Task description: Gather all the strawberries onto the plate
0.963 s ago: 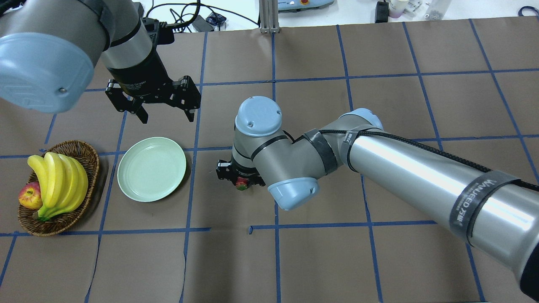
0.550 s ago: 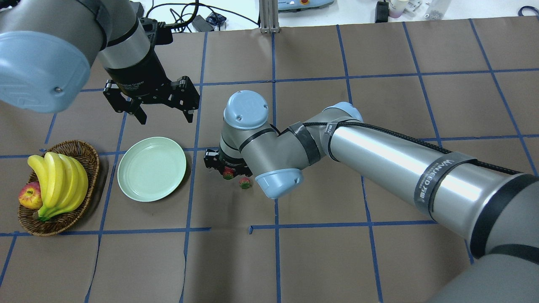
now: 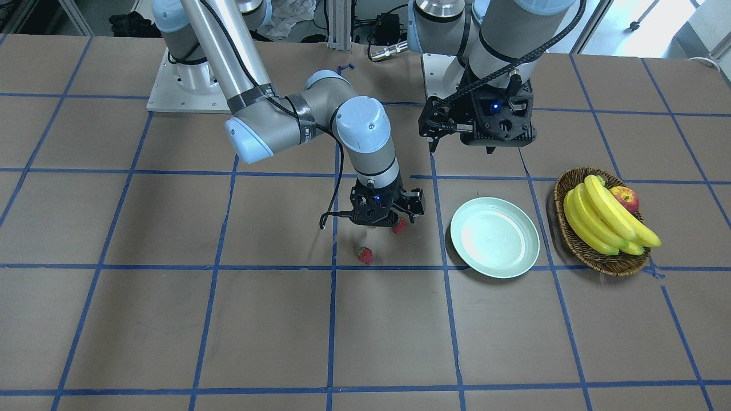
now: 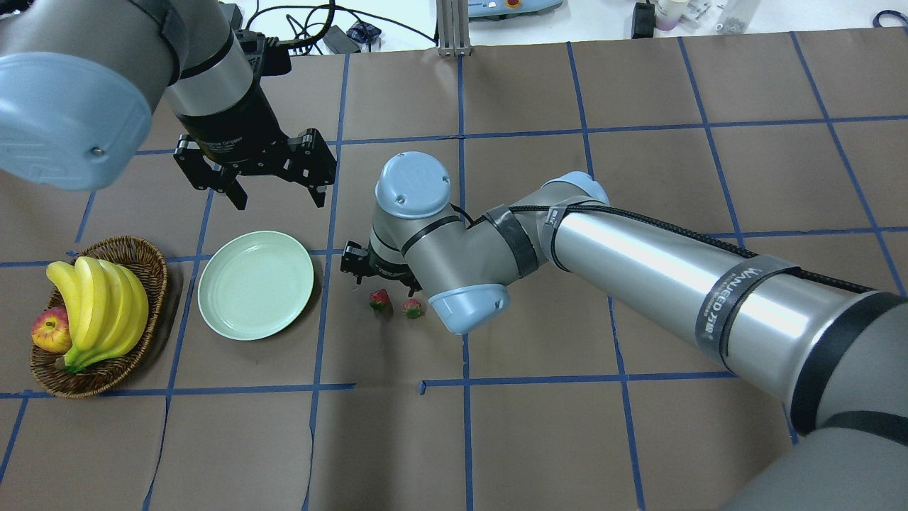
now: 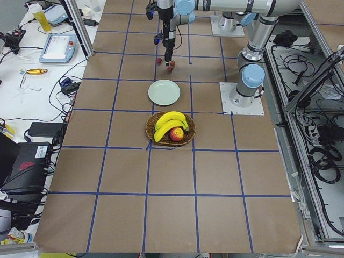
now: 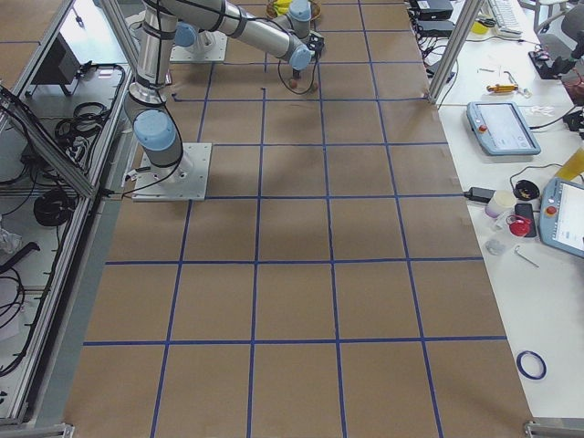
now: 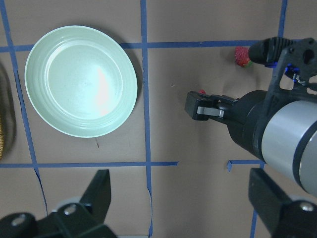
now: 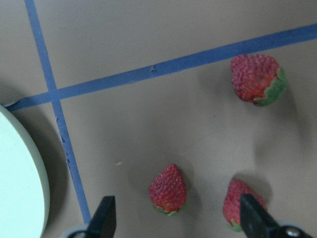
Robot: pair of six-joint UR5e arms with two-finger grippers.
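Front view: two strawberries (image 3: 365, 255) lie near the plate (image 3: 494, 237), none in it.
Top view: left claw (image 4: 278, 195) hangs wide open, empty, near the plate.
Right wrist view: right claw (image 8: 179, 220) wide open above three strawberries, touching none. They look small and light, so pinch one round its fat middle.

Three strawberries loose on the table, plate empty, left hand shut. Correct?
Not quite. The left hand is open, not shut: the overhead exterior view shows its fingers spread apart. The rest holds: the three strawberries lie loose on the table and the plate is empty.
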